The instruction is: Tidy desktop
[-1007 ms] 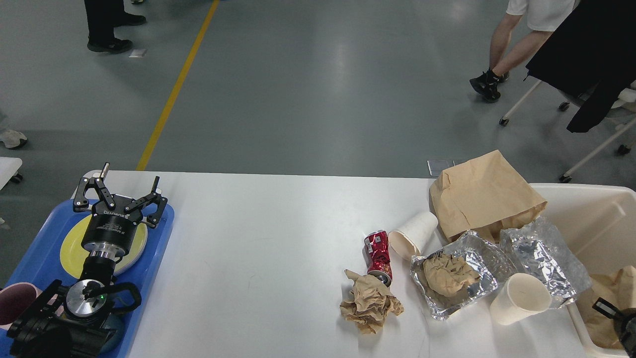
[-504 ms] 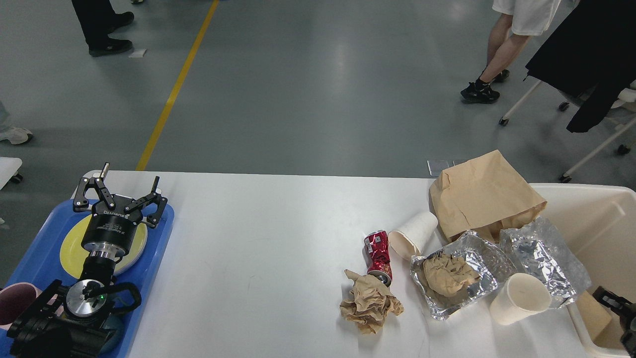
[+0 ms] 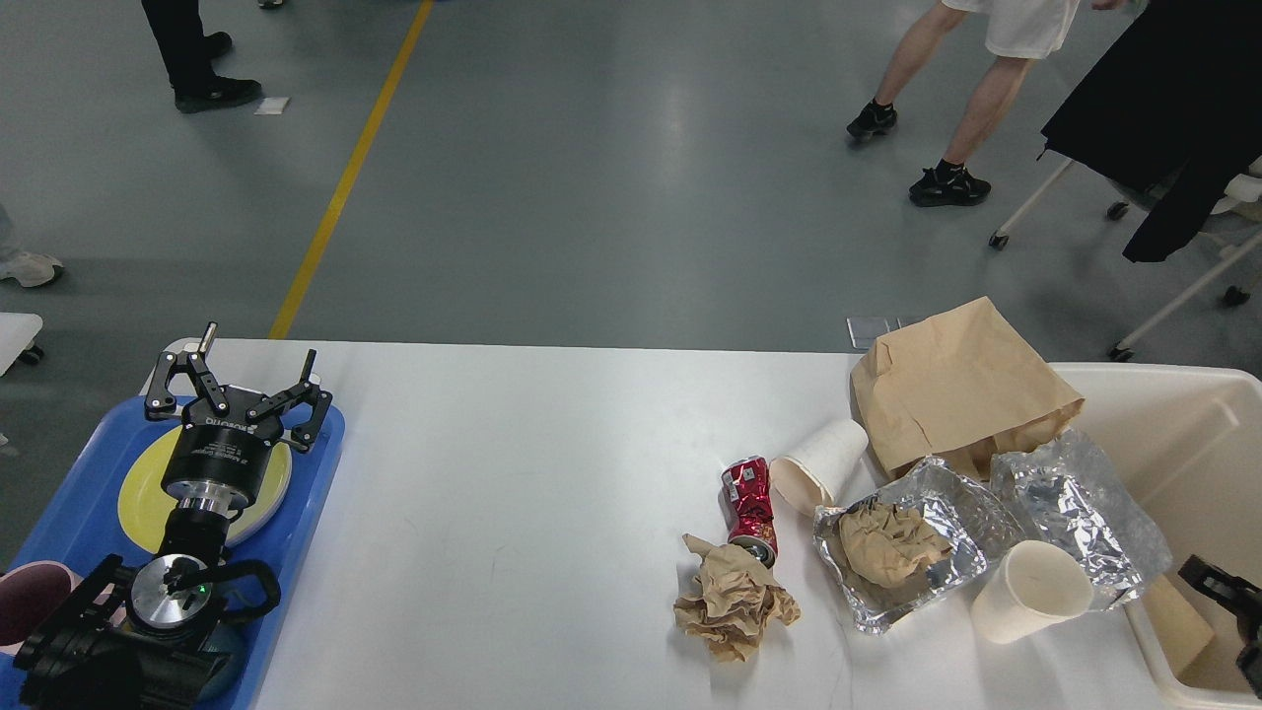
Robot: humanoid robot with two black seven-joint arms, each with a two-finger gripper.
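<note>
- The tabletop [image 3: 532, 513] fills the lower middle of the head view; its rubbish is bunched toward 4 o'clock, and the stretch between the tray and that rubbish is bare.
- The left pincer [image 3: 242, 380] hovers at 9 o'clock over the yellow plate [image 3: 138, 493] on the blue tray [image 3: 315, 473], fingers spread apart and holding nothing.
- Only a dark tip of the right pincer [image 3: 1227, 597] shows at 4 o'clock, over the cream bin [image 3: 1163, 394]; I cannot tell whether it is apart or together.
- Left to clear: crushed red can [image 3: 751, 505], crumpled brown paper [image 3: 732, 603], tipped white cup [image 3: 818, 463], near white cup [image 3: 1030, 592], two foil sheets [image 3: 946, 503], and the brown paper bag [image 3: 961, 385].
- Judged step: between bin drops, with most litter not yet gathered.
- The next move likely calls for the right arm to reach toward 4 o'clock for the near white cup, just beside the bin, gripping its rim gently so it does not collapse.
</note>
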